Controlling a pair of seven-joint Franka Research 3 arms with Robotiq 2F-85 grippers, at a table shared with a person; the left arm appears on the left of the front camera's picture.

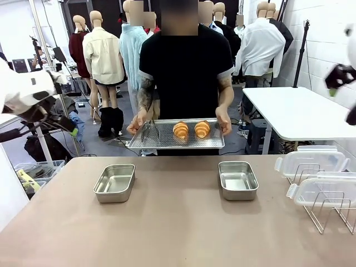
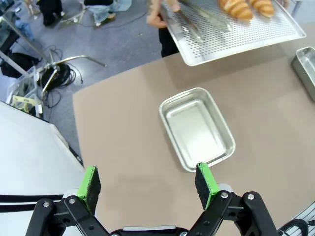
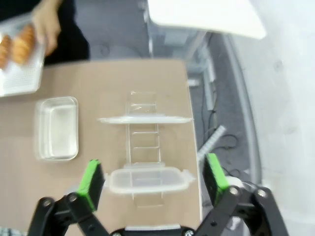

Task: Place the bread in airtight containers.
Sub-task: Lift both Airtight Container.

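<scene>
Two golden croissants (image 1: 181, 129) (image 1: 202, 128) lie on a perforated steel tray (image 1: 167, 139) that a person holds at the table's far edge. On the table stand two steel tins, one left (image 1: 114, 182) and one right (image 1: 238, 179), both with nothing in them. My left gripper (image 2: 147, 183) hangs open above the table, just short of the left tin (image 2: 197, 129); the croissants (image 2: 236, 7) lie beyond it. My right gripper (image 3: 153, 175) hovers open over the clear lids (image 3: 145, 119), with the right tin (image 3: 57, 128) off to one side.
Metal tongs (image 1: 149, 132) lie on the tray beside the bread. Two clear lids (image 1: 311, 161) (image 1: 328, 189) rest on a wire rack (image 1: 328, 214) at the table's right. A white side table (image 1: 295, 111) stands behind on the right. Cables and boxes litter the floor at left.
</scene>
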